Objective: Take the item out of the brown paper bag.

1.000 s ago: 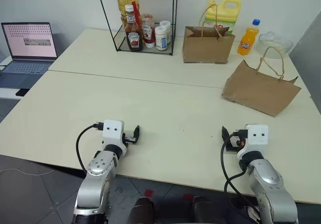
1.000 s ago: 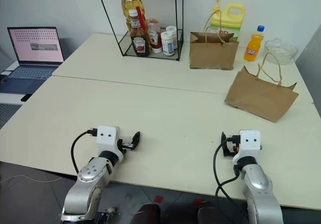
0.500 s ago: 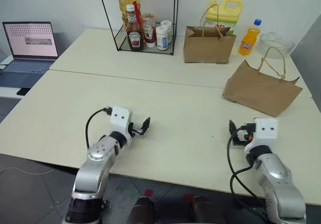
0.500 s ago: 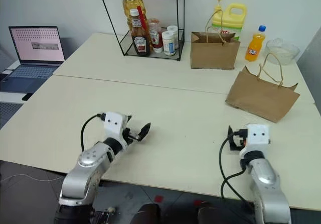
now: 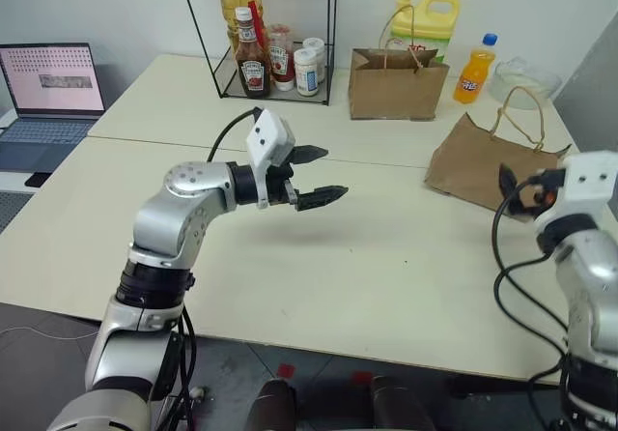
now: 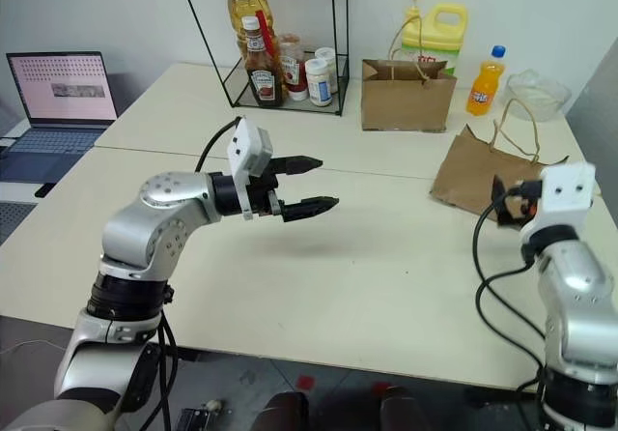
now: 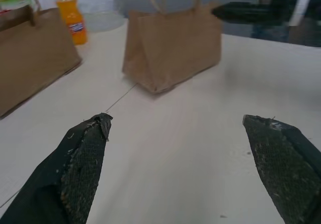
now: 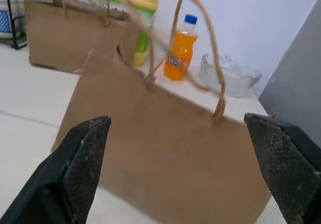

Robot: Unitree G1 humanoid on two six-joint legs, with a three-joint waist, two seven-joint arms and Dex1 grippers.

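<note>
**Head view.** The left tool (image 5: pixel 333 172), released with jaws wide, hangs over the middle of the counter (image 5: pixel 386 267), pointing across toward the bag (image 5: pixel 478 165). The right tool (image 5: pixel 515 191), also released, hovers just beside the bag's near face. The bag leans, its rim nearly closed. The cola is judged to lie inside, hidden by the paper. A neater second bag (image 5: pixel 390 88) stands farther back, and reaching for it would be an error.

**Left wrist view.** The bag stands ahead, well apart from the tool. A sideways approach could shove the light bag toward the counter's edge.

**Right wrist view.** The bag's wall and loop handles are close ahead. A finger could snag a handle or crush the rim shut. An unsteadied bag would probably lift along with the cola.
</note>
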